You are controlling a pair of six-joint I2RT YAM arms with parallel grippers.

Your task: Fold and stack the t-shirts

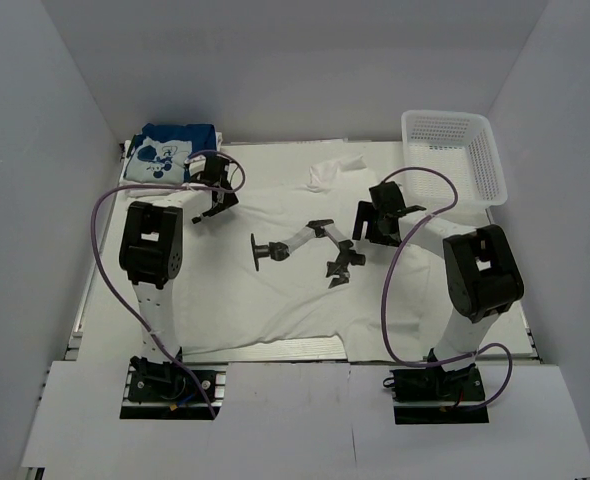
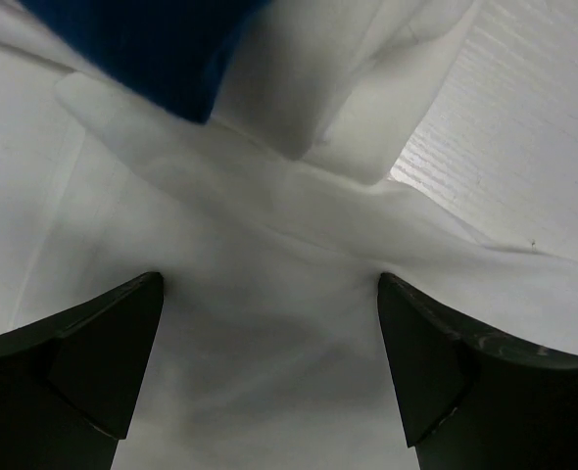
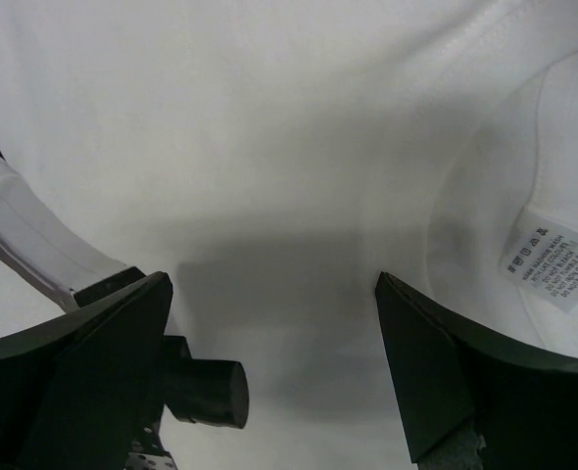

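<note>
Top external view: both arms stand with elbows raised and wrists bent down over the white t-shirt (image 1: 275,290) spread flat beneath them. The left gripper (image 1: 218,205) hangs with jaws wide and empty above that shirt's far left part, near the folded blue t-shirt (image 1: 170,150). The right gripper (image 1: 377,228), equally wide and empty, hovers beside the collar (image 3: 456,69), where the right wrist view shows a care label (image 3: 549,259), its print too small to read

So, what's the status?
Left claw open, right claw open, both empty. White t-shirt spread out, unfolded; blue t-shirt folded, far left. Jointed black-and-grey robot arm printed on the white one.
</note>
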